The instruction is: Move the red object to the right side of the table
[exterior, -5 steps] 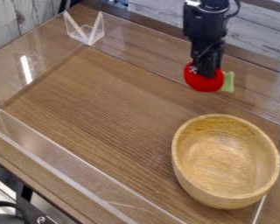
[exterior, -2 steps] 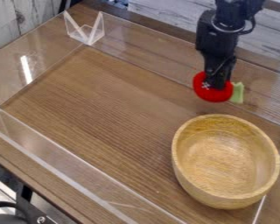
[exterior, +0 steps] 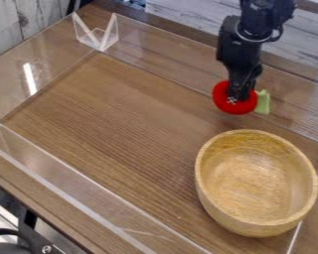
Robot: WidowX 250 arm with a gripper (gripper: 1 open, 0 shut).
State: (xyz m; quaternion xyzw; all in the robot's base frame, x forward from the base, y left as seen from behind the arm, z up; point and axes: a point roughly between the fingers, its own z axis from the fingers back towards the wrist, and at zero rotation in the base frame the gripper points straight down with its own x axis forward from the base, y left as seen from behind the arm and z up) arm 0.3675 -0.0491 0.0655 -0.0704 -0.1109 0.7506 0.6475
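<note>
The red object (exterior: 230, 98) is a small bright red rounded toy with a green leafy tip (exterior: 261, 100) on its right side. It sits low at the far right of the brown wood-grain table (exterior: 115, 119). My black gripper (exterior: 238, 90) points steeply down onto its top, fingers shut on it. The fingertips hide the toy's middle, and I cannot tell whether the toy rests on the tabletop or hangs just above it.
A round light wooden bowl (exterior: 256, 181) stands at the near right, just in front of the toy. Low clear acrylic walls (exterior: 69, 203) edge the table. A clear triangular stand (exterior: 95, 33) sits at the far left corner.
The gripper and the red toy shifted slightly to the right and then sank a little. The wrist has rolled somewhat. The grip has stayed shut.
</note>
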